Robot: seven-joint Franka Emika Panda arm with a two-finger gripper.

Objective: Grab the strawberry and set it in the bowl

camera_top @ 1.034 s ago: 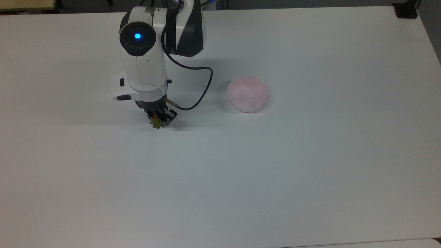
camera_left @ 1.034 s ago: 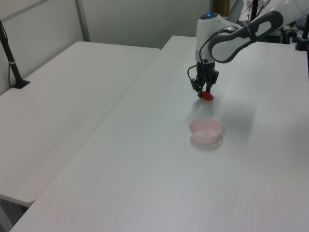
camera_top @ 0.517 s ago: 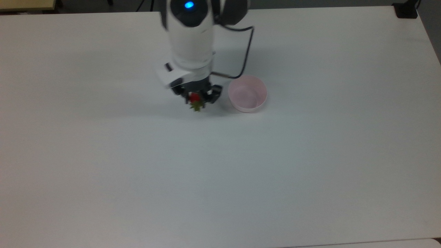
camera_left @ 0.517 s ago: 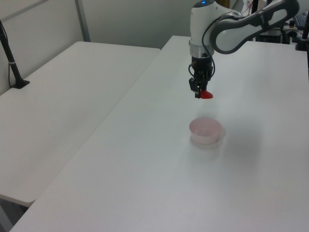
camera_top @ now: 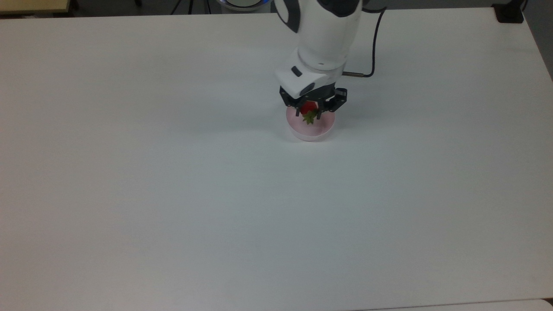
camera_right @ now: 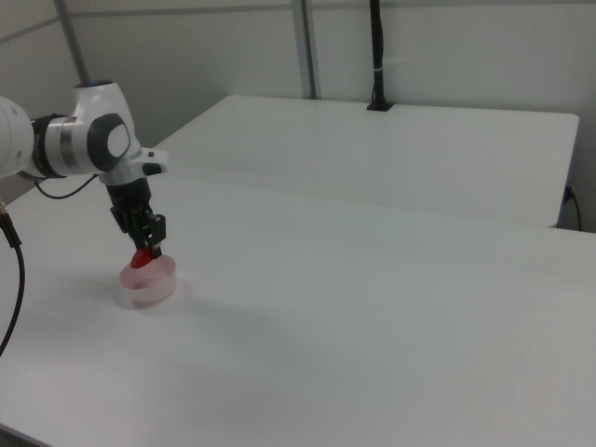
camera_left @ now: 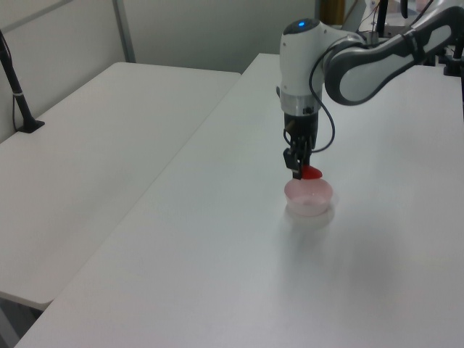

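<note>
Pink plastic bowl (camera_top: 310,128) sits on the white desk (camera_top: 173,194); just above it hangs the strawberry (camera_top: 307,110), clamped in the pincer (camera_top: 308,113) (leafy cap toward the top view's bottom). Released from this height, it might bounce off the rim or tip the light bowl.

Strawberry (camera_top: 307,108) glossy red with a green leafy cap; bowl (camera_top: 311,131) pale pink, faintly see-through. Gripper (camera_top: 308,113) black under a white arm (camera_top: 325,39) (dark grey bands, blue light on top in the left view). Table (camera_top: 216,207) plain white; cable (camera_top: 375,52) black.
</note>
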